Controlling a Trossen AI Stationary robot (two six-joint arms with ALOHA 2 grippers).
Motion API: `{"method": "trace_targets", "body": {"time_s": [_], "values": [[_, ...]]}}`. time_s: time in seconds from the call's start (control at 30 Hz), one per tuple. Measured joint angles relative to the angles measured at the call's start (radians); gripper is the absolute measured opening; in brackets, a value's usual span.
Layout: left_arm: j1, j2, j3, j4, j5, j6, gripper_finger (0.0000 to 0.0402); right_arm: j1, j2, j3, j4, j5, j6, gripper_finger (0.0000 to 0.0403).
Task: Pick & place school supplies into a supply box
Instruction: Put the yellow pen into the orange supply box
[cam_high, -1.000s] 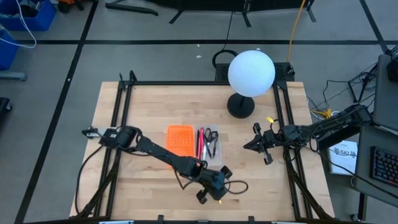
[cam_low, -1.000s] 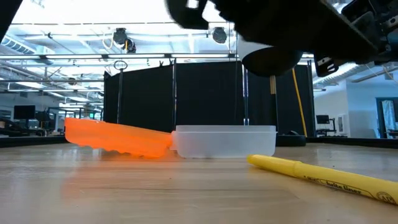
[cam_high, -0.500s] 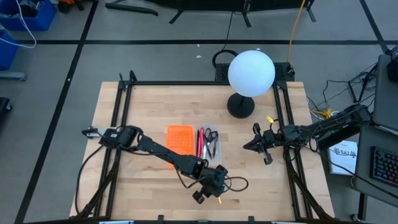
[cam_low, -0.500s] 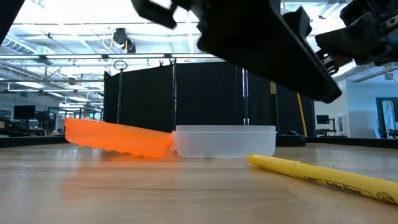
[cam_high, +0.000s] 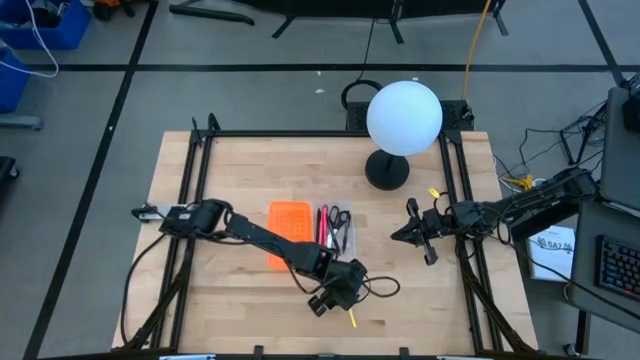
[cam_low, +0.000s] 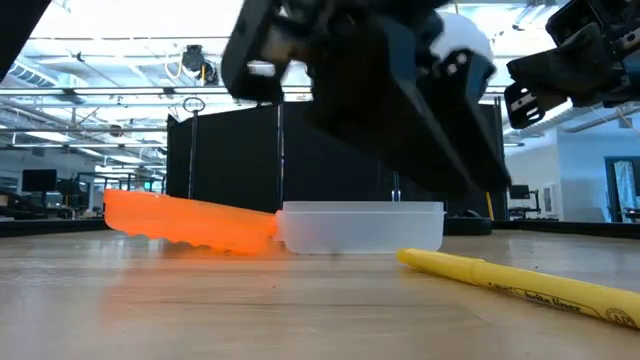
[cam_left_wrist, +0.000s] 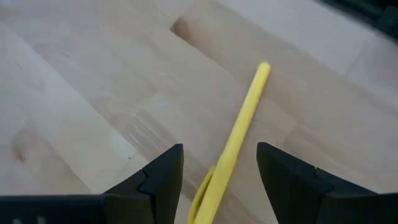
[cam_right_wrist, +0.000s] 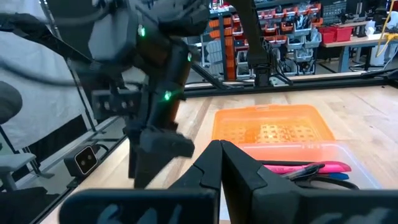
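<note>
A yellow pen lies flat on the wooden table near its front edge. My left gripper is open just over its far end, slanting down, with one finger on either side of it. The supply box, a clear shallow tray, stands mid-table with pink and black pens and small scissors inside. My right gripper is shut at the table's right, pointing level toward the box.
An orange perforated panel lies against the box's left side. A white globe lamp on a dark base stands at the far right. Black frame rails run along the table's left and right edges. Bare wood surrounds the yellow pen.
My left gripper has swung a little toward the table's left, sunk toward the yellow pen and tipped further down. The pen lies where it did.
</note>
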Motion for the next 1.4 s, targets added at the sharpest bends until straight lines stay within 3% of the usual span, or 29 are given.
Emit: {"method": "trace_targets", "body": {"time_s": [0.53,0.63,0.87,0.93,1.07,1.2,1.4], "values": [[0.009,0.115,0.005,-0.002,0.032,0.096,0.0207,0.000,0.012,0.000,-0.023,0.004,0.000,0.0000],[0.008,0.116,0.004,-0.007,0.039,0.097,0.0173,0.000,0.012,0.000,-0.023,0.005,0.000,0.0000],[0.000,0.116,0.002,-0.026,0.056,0.124,0.0033,0.000,0.012,0.000,-0.023,0.004,0.000,0.0000],[-0.006,0.116,0.002,-0.021,0.053,0.142,0.0030,0.000,0.012,0.000,-0.023,0.004,0.000,0.0000],[-0.027,0.094,0.001,-0.022,0.014,0.193,0.0037,0.000,0.012,0.000,-0.024,0.003,0.000,0.0000],[-0.055,0.046,-0.005,-0.054,-0.089,0.192,0.0034,0.000,0.012,0.000,-0.033,0.002,0.008,0.0000],[-0.068,-0.105,-0.002,-0.163,-0.191,0.188,0.0031,0.000,0.012,0.000,-0.038,0.002,0.008,0.0000]]}}
